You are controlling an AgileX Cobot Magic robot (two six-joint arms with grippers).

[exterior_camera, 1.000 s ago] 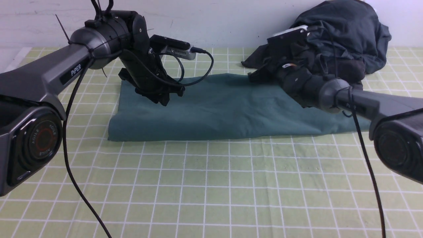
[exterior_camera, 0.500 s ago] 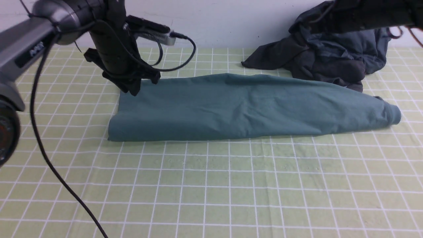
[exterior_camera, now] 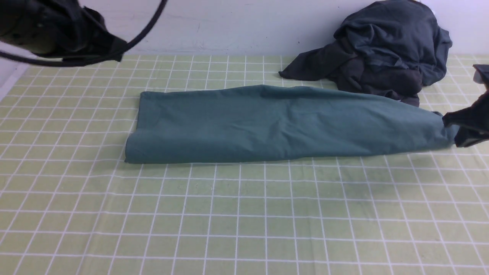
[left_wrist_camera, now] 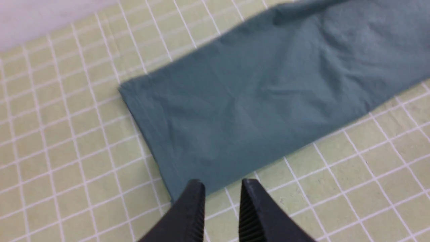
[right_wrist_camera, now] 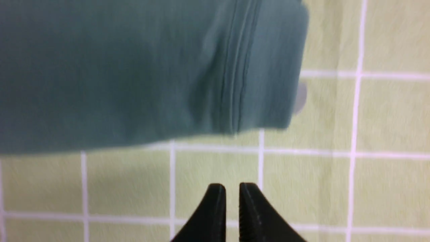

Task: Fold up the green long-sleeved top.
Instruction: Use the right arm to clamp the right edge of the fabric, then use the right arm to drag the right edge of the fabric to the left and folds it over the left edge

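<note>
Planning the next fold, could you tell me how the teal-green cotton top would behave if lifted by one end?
Probably floppy: the teal-green cotton top lies flat with soft wrinkles. Likely light: its folded layers look thin.

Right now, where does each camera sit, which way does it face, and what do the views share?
Front view: between the arms, facing forward over the checked table to the green top and dark garment; left arm upper left, right arm at right edge.
Left wrist view: on the left arm, looking down at the top's corner; left gripper open, empty.
Right wrist view: on the right arm, looking down at the top's stitched end; right gripper slightly open, empty.
Shared: all three show the green top.
</note>
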